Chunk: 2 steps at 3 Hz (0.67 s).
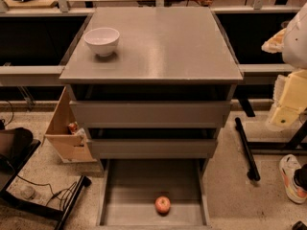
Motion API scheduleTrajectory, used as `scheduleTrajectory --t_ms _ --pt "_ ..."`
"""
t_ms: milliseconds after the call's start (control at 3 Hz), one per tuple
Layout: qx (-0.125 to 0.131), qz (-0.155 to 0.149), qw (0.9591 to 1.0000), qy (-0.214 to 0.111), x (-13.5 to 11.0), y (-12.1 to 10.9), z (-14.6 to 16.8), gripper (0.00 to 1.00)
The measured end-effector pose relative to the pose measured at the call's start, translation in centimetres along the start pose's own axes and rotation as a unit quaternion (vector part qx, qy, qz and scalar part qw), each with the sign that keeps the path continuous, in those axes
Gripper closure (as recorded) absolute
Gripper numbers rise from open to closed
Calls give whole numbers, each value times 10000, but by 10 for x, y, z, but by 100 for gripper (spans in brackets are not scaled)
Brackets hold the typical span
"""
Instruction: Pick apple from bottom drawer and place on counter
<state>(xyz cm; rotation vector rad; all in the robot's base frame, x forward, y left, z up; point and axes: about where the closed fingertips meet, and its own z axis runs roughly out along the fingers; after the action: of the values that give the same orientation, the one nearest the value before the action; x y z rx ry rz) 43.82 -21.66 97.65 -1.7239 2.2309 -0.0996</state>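
The apple (162, 204) is small, round and red. It lies in the bottom drawer (124, 195), which is pulled out, near its front edge and a little right of the middle. The counter (163, 42) is the flat grey top of the cabinet. My arm comes in at the right edge of the view, and the gripper (284, 113) hangs there beside the cabinet. It is higher than the upper drawers, well above and to the right of the apple, and touches nothing.
A white bowl (101, 40) stands on the counter's back left part. The two upper drawers (151, 114) are closed. A cardboard box (64, 133) sits on the floor to the left, with cables near it. A black stand leg (247, 150) and a shoe (293, 178) are at the right.
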Motion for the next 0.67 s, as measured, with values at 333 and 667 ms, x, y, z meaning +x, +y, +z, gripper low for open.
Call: scheduleTrajectory --t_ms 333,667 --pt "0 0 10000 0 0 0 0 0" --pt "102 41 9999 -48 -2 -3 0 0"
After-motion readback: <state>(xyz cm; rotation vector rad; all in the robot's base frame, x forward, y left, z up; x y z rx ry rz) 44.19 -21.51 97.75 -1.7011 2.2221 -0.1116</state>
